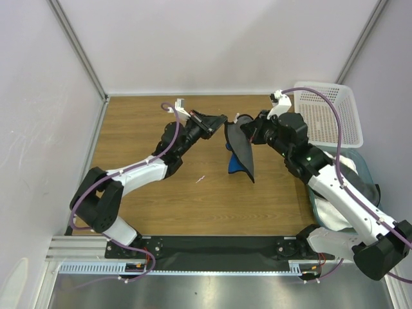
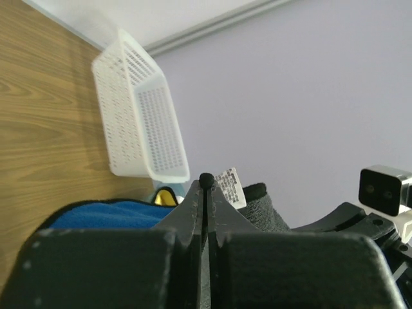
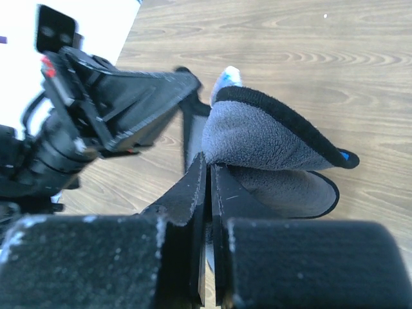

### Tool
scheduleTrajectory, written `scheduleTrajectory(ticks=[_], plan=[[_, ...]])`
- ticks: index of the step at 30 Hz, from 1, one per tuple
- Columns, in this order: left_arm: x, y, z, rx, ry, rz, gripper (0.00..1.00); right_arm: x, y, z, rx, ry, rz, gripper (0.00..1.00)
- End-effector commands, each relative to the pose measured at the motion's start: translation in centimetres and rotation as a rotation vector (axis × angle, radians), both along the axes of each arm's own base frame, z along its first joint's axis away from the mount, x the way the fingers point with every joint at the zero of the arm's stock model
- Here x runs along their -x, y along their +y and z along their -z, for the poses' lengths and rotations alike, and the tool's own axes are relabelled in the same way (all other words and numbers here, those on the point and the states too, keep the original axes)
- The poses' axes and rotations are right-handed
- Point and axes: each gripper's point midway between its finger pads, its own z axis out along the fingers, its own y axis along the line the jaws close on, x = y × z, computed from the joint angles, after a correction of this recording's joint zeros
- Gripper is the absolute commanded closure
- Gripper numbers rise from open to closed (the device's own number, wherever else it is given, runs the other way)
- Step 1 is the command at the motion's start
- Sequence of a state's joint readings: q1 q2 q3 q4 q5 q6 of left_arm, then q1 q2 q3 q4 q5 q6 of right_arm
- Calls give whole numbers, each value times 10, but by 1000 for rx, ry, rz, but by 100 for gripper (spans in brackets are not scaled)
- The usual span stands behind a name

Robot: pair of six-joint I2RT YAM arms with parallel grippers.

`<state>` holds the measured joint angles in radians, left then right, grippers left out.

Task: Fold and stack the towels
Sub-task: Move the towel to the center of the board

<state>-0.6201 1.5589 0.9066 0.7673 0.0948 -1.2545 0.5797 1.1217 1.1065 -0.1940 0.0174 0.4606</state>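
End effectors (image 2: 206,187) (image 3: 209,168) on dk grey towel (image 3: 270,138)

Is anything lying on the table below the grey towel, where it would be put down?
Nothing visible. The table below the grey towel is bare wood; a small white scrap lies off to its left, and the basket stands apart at the right.
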Motion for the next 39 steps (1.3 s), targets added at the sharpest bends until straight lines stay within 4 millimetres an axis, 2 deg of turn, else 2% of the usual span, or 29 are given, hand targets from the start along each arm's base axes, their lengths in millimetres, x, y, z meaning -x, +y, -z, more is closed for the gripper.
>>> scheduleTrajectory(ticks=[1, 2, 4, 5, 7, 8, 12, 14, 15, 16, 17, 18, 19, 20, 22, 23, 24, 27, 28, 29, 31, 33, 34, 36, 37, 38, 39], plan=[[-6, 29, -32, -27, -87, -90, 100, -5, 8, -2, -29, -15, -8, 100], [-7, 35, -25, -60, -64, -106, 100, -7, 8, 2, -23, -4, -5, 100], [-9, 52, -32, -110, -80, -158, 100, -10, 10, 14, -8, 22, -1, 100], [-9, 57, -25, -156, -56, -173, 100, -12, 11, 18, -6, 32, 3, 100], [-5, 74, -35, -221, -89, -234, 100, -16, 16, 32, 9, 66, -6, 98], [-3, 80, -28, -259, -78, -250, 100, -18, 17, 36, 13, 73, -4, 98], [15, 108, -26, -313, -99, -303, 100, -15, 45, 61, 7, 151, -133, 100], [24, 123, -30, -329, -100, -332, 100, -14, 62, 60, -6, 153, -186, 99], [24, 134, -22, -369, -72, -351, 100, -12, 71, 58, -11, 154, -224, 99], [29, 143, -33, -366, -84, -371, 100, -14, 80, 68, 4, 175, -241, 98], [29, 152, -34, -378, -80, -400, 100, -11, 93, 58, -5, 158, -280, 98], [31, 165, -26, -422, -45, -427, 100, -11, 101, 58, -1, 158, -304, 98], [34, 174, -33, -430, -49, -457, 100, -12, 111, 64, 2, 173, -324, 99], [41, 189, -46, -430, -62, -513, 100, -4, 125, 60, -9, 175, -377, 100], [51, 208, -54, -495, -51, -564, 100, 0, 146, 40, -50, 138, -433, 100], [56, 217, -63, -512, -60, -592, 100, 2, 156, 43, -56, 145, -463, 100], [64, 231, -76, -537, -80, -643, 100, 10, 170, 28, -79, 117, -498, 100], [84, 258, -102, -600, -93, -727, 100, 17, 198, 14, -125, 89, -569, 100], [90, 263, -117, -597, -113, -747, 100, 18, 204, 1, -144, 67, -584, 100], [94, 269, -115, -635, -100, -756, 100, 19, 209, 2, -153, 76, -599, 100], [96, 274, -118, -653, -98, -774, 100, 18, 212, 3, -170, 83, -598, 100], [94, 272, -112, -657, -88, -765, 100, 14, 211, 16, -160, 108, -570, 100], [88, 265, -98, -674, -71, -736, 100, 12, 211, 24, -151, 122, -559, 100], [78, 252, -88, -643, -68, -694, 100, 10, 206, 54, -128, 185, -529, 100], [68, 242, -63, -662, -32, -652, 100, 10, 205, 63, -124, 209, -528, 100], [65, 227, -53, -635, -25, -588, 100, 11, 198, 84, -110, 260, -517, 100], [57, 217, -50, -602, -35, -565, 100, 12, 195, 95, -109, 292, -508, 100]])
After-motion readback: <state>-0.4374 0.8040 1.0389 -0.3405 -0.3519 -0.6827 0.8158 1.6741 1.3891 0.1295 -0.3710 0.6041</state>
